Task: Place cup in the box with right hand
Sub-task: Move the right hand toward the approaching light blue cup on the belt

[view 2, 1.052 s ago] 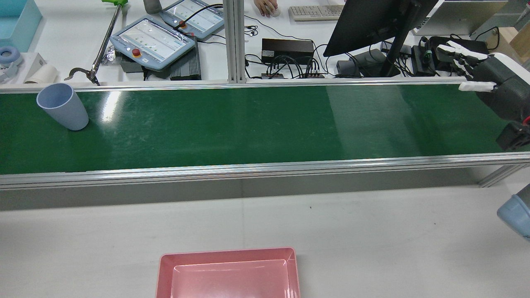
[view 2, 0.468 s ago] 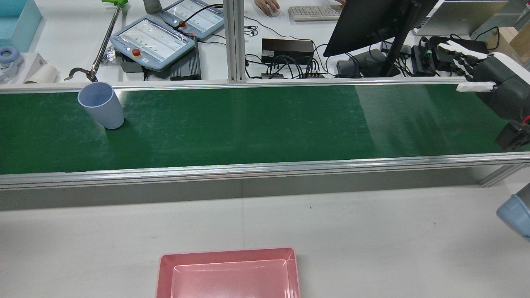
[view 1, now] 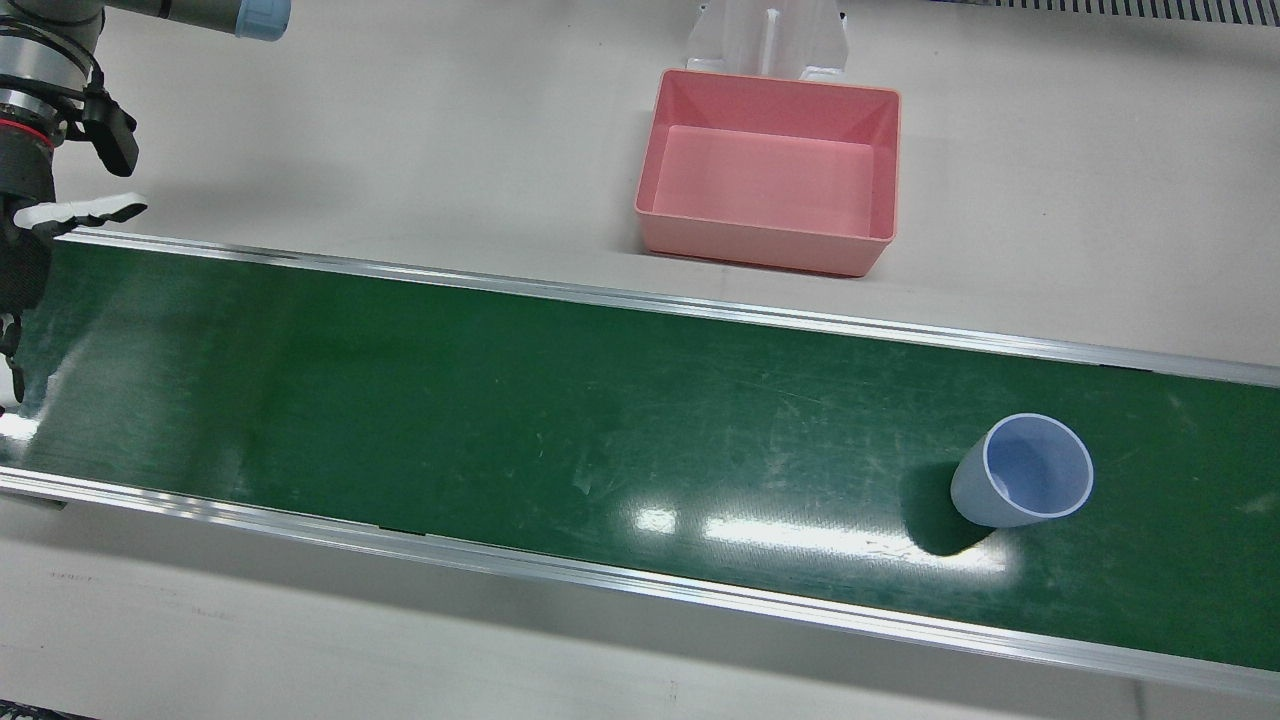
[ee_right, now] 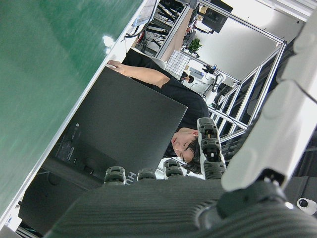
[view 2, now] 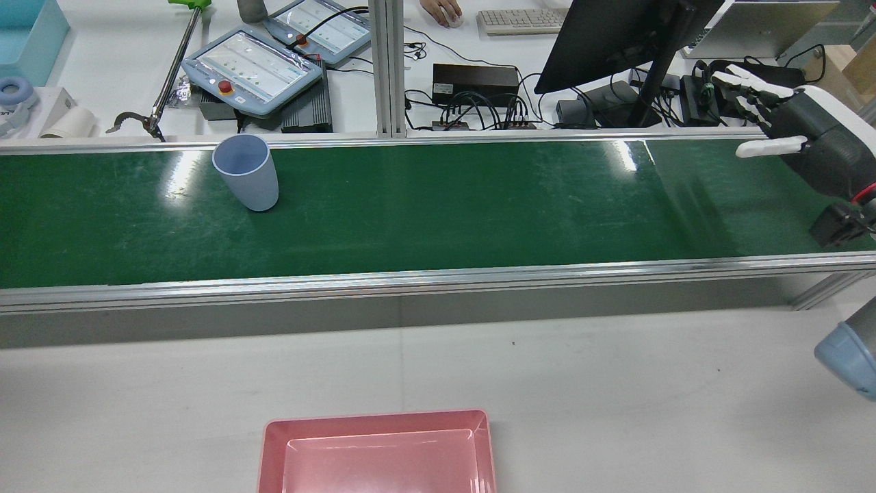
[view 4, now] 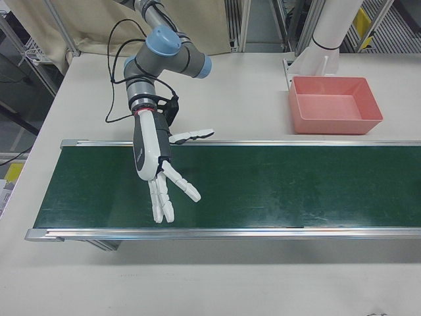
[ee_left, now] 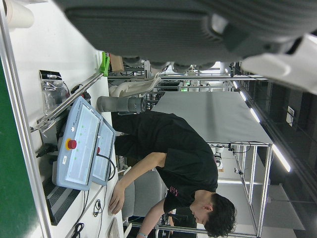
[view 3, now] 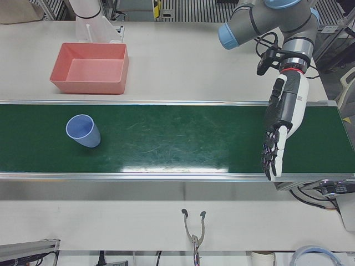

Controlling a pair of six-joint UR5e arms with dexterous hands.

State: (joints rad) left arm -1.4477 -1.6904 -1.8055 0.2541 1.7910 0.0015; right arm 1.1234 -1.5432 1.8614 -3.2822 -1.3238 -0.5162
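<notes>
A blue cup (view 2: 246,172) stands upright on the green belt's (view 2: 438,205) far left, ungrasped; the right hand (view 2: 801,140) waits well apart at the right end, fingers spread, empty. The pink box (view 2: 376,452) holds nothing.

- In the rear view the bottom edge cuts off the near part of the pink box (view 2: 376,452).
- In the front view the left edge cuts off most of the right hand (view 1: 30,265).
- In the left-front view the bottom edge cuts off the grabber tool (view 3: 194,235).
</notes>
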